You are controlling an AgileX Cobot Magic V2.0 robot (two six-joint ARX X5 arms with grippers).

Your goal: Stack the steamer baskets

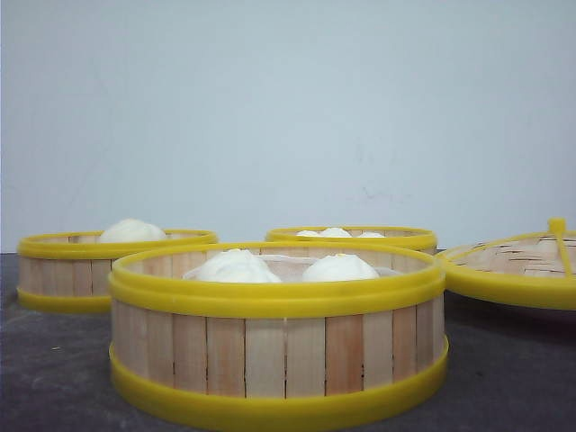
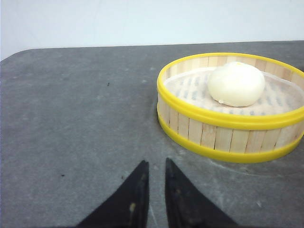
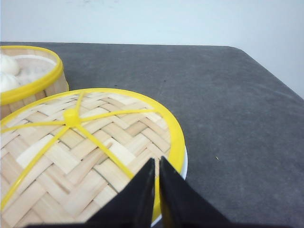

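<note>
Near basket: centre of the table, held two white buns. Left basket: farther back, held one bun. Far basket: behind the near one, held small buns, count unclear. All three stood apart, unstacked. Lid: right, woven, resting on a white plate. Left gripper: above bare table, jaws nearly together, holding nothing. Right gripper: over the lid's edge, jaws nearly together, holding nothing.
</note>
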